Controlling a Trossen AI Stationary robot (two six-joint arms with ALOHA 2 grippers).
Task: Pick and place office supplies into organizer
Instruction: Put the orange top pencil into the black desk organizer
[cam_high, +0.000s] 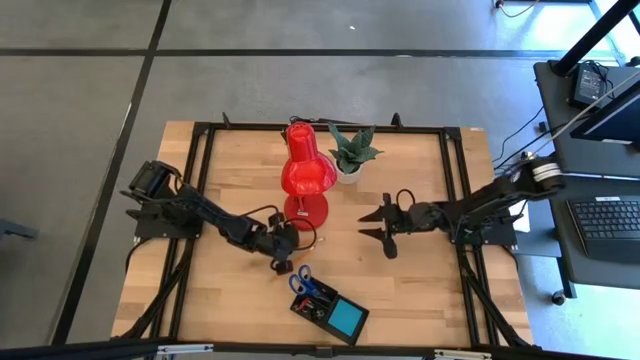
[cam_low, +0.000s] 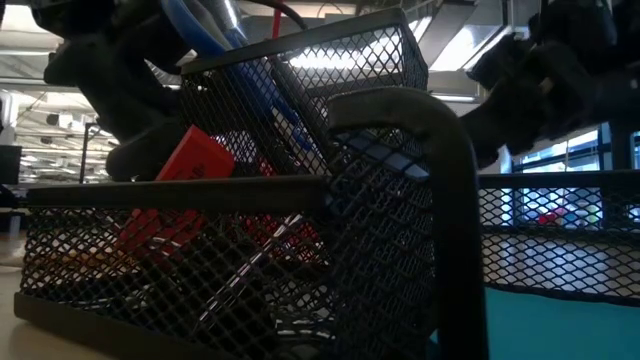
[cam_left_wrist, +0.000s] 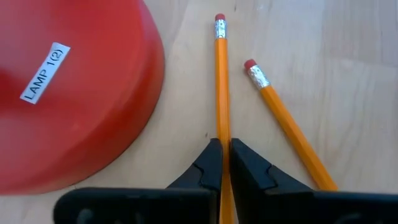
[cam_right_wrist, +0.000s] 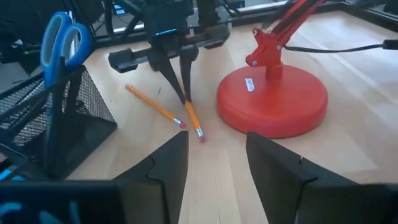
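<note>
Two orange pencils lie beside the red lamp's base (cam_left_wrist: 68, 93). My left gripper (cam_left_wrist: 224, 144) is shut on one pencil (cam_left_wrist: 221, 81); the other pencil (cam_left_wrist: 283, 112) lies loose on the wood next to it. The right wrist view shows that gripper (cam_right_wrist: 185, 96) coming down onto the pencil. The black mesh organizer (cam_high: 318, 305) stands near the table's front edge, with blue-handled scissors (cam_right_wrist: 62, 43) upright in it and a blue note pad (cam_high: 348, 320) at its right end. My right gripper (cam_high: 365, 225) hangs open right of the lamp, holding nothing. My left gripper pinches the pencil's shaft (cam_left_wrist: 222, 134) between its two fingers, some way back from the eraser end. The fingers (cam_right_wrist: 180, 78) slant down from above and from the table's left. The eraser end (cam_right_wrist: 200, 134) is down at the table; whether the rest is lifted cannot be told.
The red desk lamp (cam_high: 305, 175) stands mid-table, its round base (cam_right_wrist: 273, 99) close beside the pencils. A small green potted plant (cam_high: 352, 152) stands behind it. The pencils lie between the lamp base and the organizer.
</note>
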